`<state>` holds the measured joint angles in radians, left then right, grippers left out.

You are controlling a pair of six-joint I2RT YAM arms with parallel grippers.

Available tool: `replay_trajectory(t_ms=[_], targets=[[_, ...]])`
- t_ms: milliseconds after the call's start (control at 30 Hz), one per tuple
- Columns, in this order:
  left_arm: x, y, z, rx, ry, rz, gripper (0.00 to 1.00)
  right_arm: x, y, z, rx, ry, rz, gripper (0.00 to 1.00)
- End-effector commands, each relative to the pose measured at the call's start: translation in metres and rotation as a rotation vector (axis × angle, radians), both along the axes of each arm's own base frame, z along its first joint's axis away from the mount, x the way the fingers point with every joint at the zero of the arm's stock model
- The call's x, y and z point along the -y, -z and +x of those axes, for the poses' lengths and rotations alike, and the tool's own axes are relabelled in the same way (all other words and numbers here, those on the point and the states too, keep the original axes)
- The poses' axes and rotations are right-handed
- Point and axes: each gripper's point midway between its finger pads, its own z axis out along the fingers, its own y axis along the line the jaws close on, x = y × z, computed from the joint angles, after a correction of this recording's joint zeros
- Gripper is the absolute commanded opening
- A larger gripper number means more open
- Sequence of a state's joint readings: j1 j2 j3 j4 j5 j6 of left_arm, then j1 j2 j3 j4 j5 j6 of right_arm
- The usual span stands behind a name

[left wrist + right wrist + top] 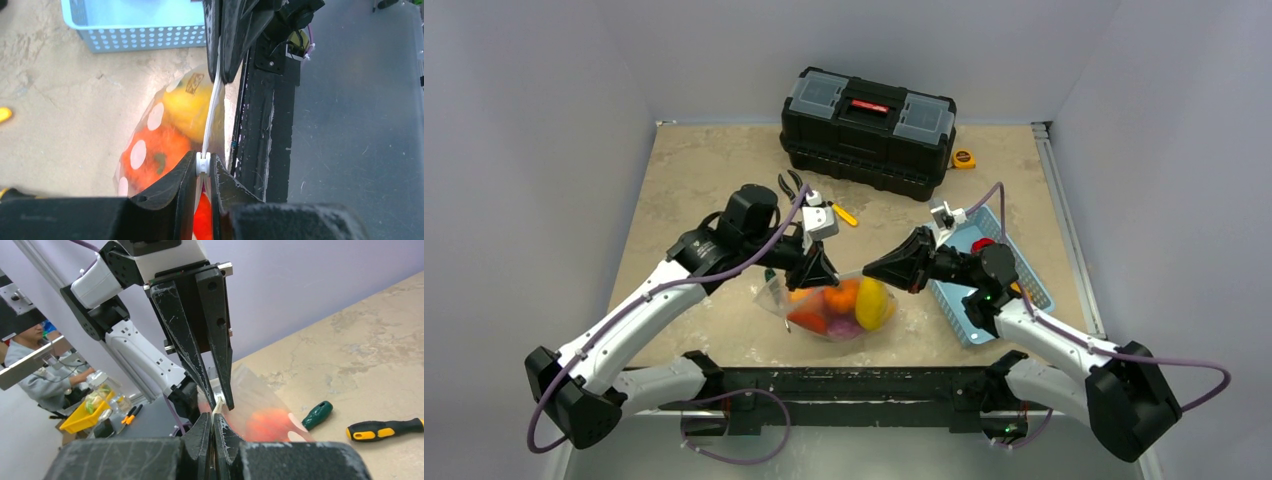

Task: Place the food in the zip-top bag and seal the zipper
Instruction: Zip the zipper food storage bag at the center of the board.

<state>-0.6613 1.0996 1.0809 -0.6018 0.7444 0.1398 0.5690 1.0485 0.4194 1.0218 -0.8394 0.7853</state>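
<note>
Above the food, zipper clamped in left gripper and right gripper, seemingly taut.

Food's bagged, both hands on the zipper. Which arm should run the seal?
Left, probably. Its hand clamps the white slider piece on the zipper, and the strip runs on to the right hand, which pinches the far end and can anchor it.

Finding: a robotics laboratory test cell. I work on a beige stone-patterned table boxed in by plain grey partition panels. The left arm and right arm are bolted to a black base rail. A black toolbox and a yellow tape measure sit at the back. Beyond the cell, a seated person works at a bench beside a yellow parts bin.
</note>
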Motion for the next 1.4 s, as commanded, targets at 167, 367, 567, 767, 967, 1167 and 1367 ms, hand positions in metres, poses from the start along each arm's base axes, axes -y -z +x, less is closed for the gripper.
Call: replay_trajectory(t_ms=[167, 367, 567, 767, 967, 1167, 1367], targets=[[-0.055, 0.032, -0.008, -0.200, -0.314, 0.245, 0.00, 0.025, -0.023, 0.037, 0.072, 0.215, 0.059, 0.00], [-0.073, 0.032, -0.021, -0.227, -0.409, 0.250, 0.00, 0.040, -0.016, 0.049, 0.049, 0.276, 0.064, 0.00], [-0.086, 0.033, -0.032, -0.251, -0.453, 0.269, 0.00, 0.039, -0.012, 0.054, 0.075, 0.272, -0.015, 0.00], [-0.053, 0.013, -0.035, -0.291, -0.334, 0.111, 0.00, 0.004, -0.030, 0.039, 0.246, 0.220, -0.285, 0.50], [-0.034, -0.006, -0.028, -0.277, -0.261, 0.052, 0.00, -0.034, -0.011, 0.012, 0.364, 0.015, -0.447, 0.92], [-0.029, -0.005, -0.022, -0.276, -0.219, 0.090, 0.00, -0.039, 0.007, 0.019, 0.615, -0.148, -0.647, 0.99], [-0.027, -0.005, -0.019, -0.246, -0.189, 0.099, 0.00, -0.040, 0.026, 0.019, 0.723, -0.308, -0.729, 0.99]])
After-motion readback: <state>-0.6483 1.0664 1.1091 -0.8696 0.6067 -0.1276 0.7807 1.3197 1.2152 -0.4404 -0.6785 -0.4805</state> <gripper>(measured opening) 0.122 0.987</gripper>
